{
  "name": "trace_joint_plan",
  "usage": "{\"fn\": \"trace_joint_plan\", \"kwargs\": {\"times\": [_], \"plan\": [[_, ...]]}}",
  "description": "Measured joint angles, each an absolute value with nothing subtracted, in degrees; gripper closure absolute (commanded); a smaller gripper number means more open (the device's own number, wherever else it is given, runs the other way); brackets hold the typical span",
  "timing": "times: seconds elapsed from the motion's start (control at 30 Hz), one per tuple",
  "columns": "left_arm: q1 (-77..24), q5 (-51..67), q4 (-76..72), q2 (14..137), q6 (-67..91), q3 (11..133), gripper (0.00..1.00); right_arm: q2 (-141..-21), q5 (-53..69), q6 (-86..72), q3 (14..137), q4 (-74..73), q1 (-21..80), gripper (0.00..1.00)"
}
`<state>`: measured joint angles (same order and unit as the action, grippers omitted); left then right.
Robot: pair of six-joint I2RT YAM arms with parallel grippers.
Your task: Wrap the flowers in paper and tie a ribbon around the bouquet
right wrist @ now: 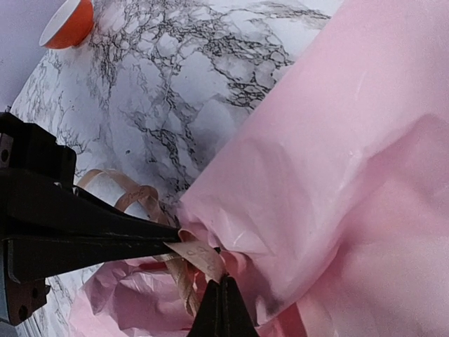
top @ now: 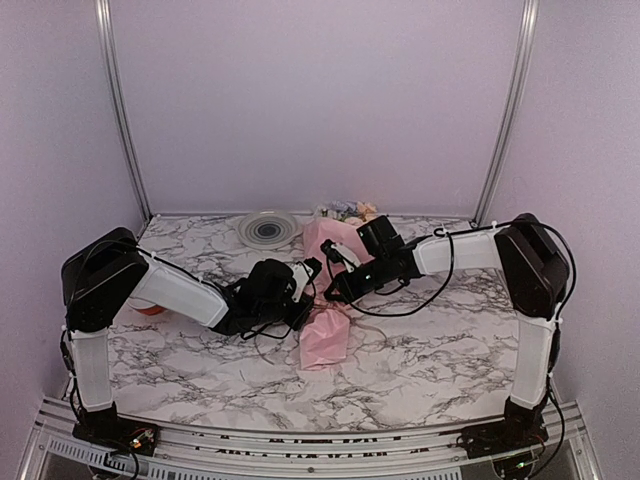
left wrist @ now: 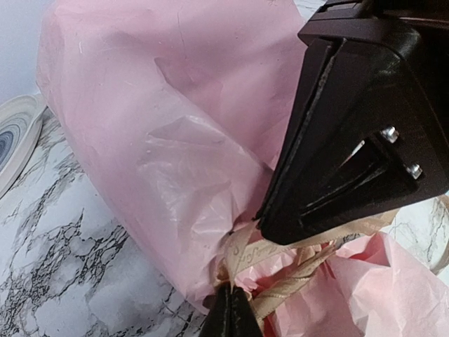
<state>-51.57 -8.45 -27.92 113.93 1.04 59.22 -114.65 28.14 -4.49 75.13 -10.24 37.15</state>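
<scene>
Marble-look table, plain lilac walls. At the bouquet neck both pincers are squeezed closed: left gripper on the ribbon, I think; right gripper, on the ribbon too.

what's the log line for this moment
phase: tying | left gripper: shut on ribbon | right gripper: shut on ribbon | bouquet: wrapped, on table

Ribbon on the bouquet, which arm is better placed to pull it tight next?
Probably left: the left gripper looks shut on the ribbon right at the narrow waist of the bouquet. The right gripper is shut beside it, also on the ribbon.
</scene>
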Motion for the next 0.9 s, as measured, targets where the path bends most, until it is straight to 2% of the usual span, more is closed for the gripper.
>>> {"fn": "trace_joint_plan", "kwargs": {"times": [0.47, 0.9], "plan": [[-51.57, -8.64, -28.12, 113.95, 0.49, 59.24, 0.77, -113.06, 28.18, -4.91, 73.23, -9.1, 38.02, 0.99], [-51.57, -9.56, -28.42, 114.26, 0.38, 60.38, 0.76, -111.81, 28.4, -5.74, 72.73, -8.45, 38.41, 0.95]]}}
